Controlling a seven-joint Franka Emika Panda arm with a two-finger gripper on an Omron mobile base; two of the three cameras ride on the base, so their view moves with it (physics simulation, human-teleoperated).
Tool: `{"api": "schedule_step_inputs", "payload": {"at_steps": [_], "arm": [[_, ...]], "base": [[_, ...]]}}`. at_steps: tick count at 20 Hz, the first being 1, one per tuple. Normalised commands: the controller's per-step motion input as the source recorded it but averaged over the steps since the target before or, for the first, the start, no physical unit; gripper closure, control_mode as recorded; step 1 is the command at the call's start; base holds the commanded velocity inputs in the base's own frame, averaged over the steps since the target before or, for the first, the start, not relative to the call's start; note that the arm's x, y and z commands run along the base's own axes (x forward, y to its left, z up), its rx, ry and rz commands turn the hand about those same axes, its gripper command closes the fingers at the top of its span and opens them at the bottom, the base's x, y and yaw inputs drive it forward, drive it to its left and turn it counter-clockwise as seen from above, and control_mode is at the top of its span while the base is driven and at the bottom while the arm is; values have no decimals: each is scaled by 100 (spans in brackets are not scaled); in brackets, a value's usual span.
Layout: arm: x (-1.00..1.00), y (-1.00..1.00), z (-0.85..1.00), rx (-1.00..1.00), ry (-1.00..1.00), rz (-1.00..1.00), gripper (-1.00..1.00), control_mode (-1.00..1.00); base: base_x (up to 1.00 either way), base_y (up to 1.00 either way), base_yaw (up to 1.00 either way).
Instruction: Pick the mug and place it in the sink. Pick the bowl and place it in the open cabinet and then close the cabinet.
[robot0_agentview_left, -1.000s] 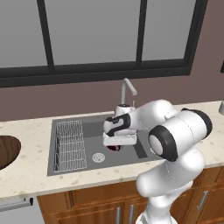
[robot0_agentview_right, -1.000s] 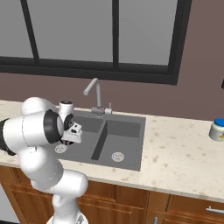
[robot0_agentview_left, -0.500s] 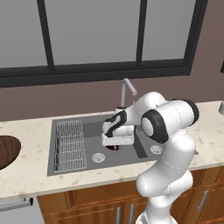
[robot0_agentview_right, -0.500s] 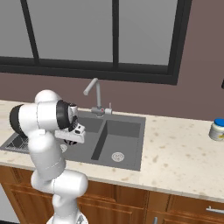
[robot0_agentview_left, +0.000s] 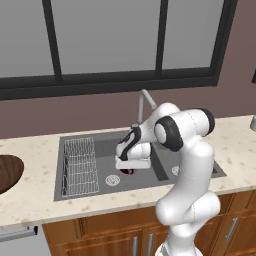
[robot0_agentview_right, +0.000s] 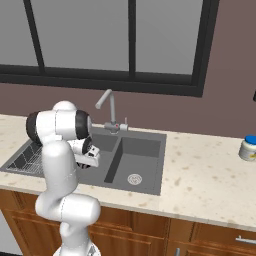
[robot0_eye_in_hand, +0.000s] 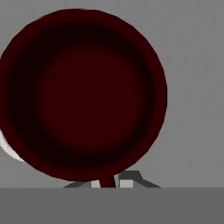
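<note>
Mug held upright over the left sink basin.
The small dark maroon rounded mug (robot0_eye_in_hand: 83, 94) is facing mouth-up toward the hand camera, filling the upper left of that view; the two-finger gripper (robot0_agentview_left: 131, 167) is clamping its handle from above, jaws closed on it, at mid-frame over the dark grey double-basin sink (robot0_agentview_left: 165, 172). Compared with a second earlier, the arm is reaching lower into the basin.

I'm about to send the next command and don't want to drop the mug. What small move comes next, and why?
Probably ease it a little lower, then open. The pincer is shut on the mug, low inside the sink's left basin; the hand view shows grey floor around the mug, but not whether it touches.
</note>
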Motion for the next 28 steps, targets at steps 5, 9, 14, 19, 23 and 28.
{"api": "schedule_step_inputs", "payload": {"at_steps": [5, 9, 14, 19, 23, 28], "arm": [[38, 3, -46, 0, 0, -6, 100, -100], [40, 5, -35, 0, 0, -6, 100, -100], [35, 25, -45, -1, 0, -7, -100, -100], [2, 3, -1, -3, -1, -4, -100, -100], [-22, 0, 34, -3, -1, 0, -100, -100], [-34, 0, 49, -2, 0, 0, -100, -100]], "base": [[0, 0, 0], [0, 0, 0], [0, 0, 0], [0, 0, 0], [0, 0, 0], [0, 0, 0]]}}
